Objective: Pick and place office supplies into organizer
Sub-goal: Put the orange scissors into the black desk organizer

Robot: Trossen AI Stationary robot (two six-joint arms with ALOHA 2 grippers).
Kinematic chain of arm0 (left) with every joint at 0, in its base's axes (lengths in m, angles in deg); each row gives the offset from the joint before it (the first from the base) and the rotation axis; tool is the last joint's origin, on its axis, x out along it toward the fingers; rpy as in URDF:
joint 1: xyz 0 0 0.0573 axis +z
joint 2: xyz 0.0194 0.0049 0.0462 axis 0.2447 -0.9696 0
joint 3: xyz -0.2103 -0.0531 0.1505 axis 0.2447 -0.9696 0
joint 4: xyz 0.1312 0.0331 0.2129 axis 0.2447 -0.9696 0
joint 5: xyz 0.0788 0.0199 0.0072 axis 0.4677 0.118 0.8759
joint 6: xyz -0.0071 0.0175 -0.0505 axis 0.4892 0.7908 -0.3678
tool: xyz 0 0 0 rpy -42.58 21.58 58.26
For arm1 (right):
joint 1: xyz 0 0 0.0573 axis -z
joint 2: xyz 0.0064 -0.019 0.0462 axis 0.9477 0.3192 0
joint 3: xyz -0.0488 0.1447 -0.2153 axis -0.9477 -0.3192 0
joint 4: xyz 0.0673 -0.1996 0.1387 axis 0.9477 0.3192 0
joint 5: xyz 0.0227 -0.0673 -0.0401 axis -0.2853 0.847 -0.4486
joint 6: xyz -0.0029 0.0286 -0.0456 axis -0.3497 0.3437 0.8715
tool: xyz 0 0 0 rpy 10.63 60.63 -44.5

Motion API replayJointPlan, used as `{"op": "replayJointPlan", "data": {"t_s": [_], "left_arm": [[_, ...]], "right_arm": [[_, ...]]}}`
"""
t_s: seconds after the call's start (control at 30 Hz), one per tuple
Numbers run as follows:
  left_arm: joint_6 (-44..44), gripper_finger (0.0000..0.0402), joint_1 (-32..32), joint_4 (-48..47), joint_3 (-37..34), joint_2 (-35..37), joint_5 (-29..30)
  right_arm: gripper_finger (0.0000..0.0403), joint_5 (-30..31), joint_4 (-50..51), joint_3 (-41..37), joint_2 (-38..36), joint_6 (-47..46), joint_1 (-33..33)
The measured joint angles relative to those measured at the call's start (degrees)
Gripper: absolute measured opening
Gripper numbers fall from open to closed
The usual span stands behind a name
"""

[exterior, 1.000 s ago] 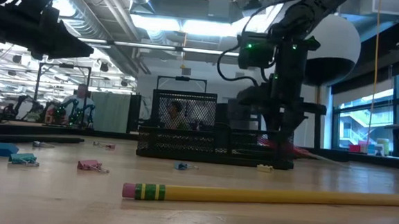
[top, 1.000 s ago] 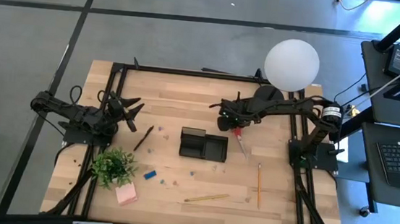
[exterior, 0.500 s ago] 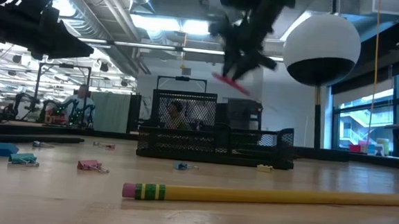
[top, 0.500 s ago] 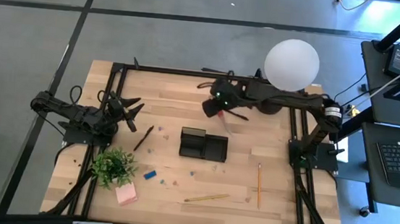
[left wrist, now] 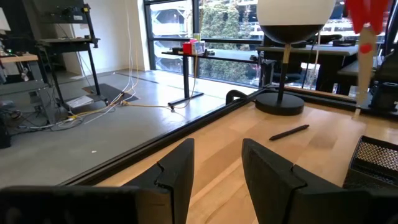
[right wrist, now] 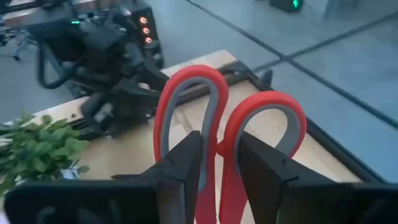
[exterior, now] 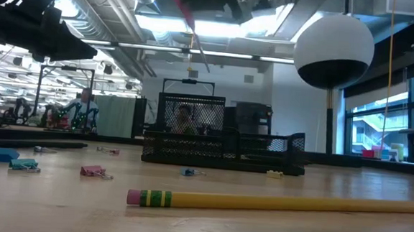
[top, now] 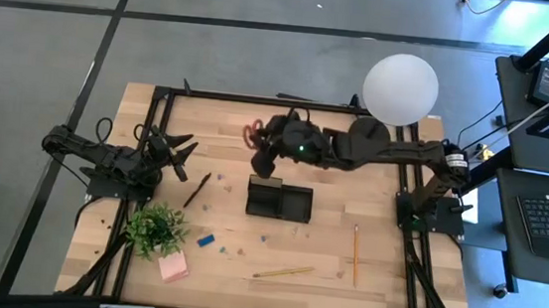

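Note:
My right gripper (top: 267,145) (right wrist: 221,165) is high over the table, just beyond the far left corner of the black mesh organizer (top: 278,199) (exterior: 223,142), and is shut on the red-handled scissors (top: 254,132) (exterior: 188,18). The scissors also show in the left wrist view as a red shape (left wrist: 367,25) above the organizer. My left gripper (top: 180,156) (left wrist: 217,180) waits open near the table's left edge. Two pencils (top: 355,253) (top: 284,272), a dark pen (top: 198,188), a blue eraser (top: 206,239) and a pink pad (top: 173,267) lie flat on the table. My right gripper pinches the scissors between its two fingers (right wrist: 180,168) on the red shanks just below the handle loops (right wrist: 219,149). Both loops (right wrist: 267,124) stick out past the fingertips toward the table's left. The scissors are lifted clear, and their blades (exterior: 202,54) slant downward.
A lamp with a white globe (top: 401,88) stands at the far right corner. A green potted plant (top: 156,228) sits near the left side by the pink pad. Small clips (exterior: 92,171) (exterior: 24,164) are scattered in front of the organizer. A second dark pen (left wrist: 289,132) lies by the lamp base.
My right gripper has risen from the table by the organizer's far right side, carrying the scissors up, and has swung toward the table's left. The scissors have left the table and turned about, so their handles now point left and their blades hang down.

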Motion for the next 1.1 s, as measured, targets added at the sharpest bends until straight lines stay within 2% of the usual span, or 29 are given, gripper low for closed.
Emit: {"op": "replayJointPlan", "data": {"t_s": [0.17, 0.57, 0.87, 1.1], "left_arm": [[0.0, 0.013, 0.0, 0.0, 0.0, 0.0, 0.0], [0.0, 0.013, 0.0, 0.0, 0.0, 0.0, 0.0], [0.0, 0.013, 0.0, 0.0, 0.0, 0.0, 0.0], [0.0, 0.013, 0.0, 0.0, 0.0, 0.0, 0.0]], "right_arm": [[0.0103, 1.7, -3.5, 0.0, 1.3, 0.9, -1.9], [0.0103, 1.1, -4.0, -0.6, 2.9, 0.1, -4.0], [0.0103, 0.2, -19.7, -13.2, 2.9, -1.3, -5.1], [0.0103, 0.1, -20.7, -16.7, 2.7, -1.6, -5.0]]}}
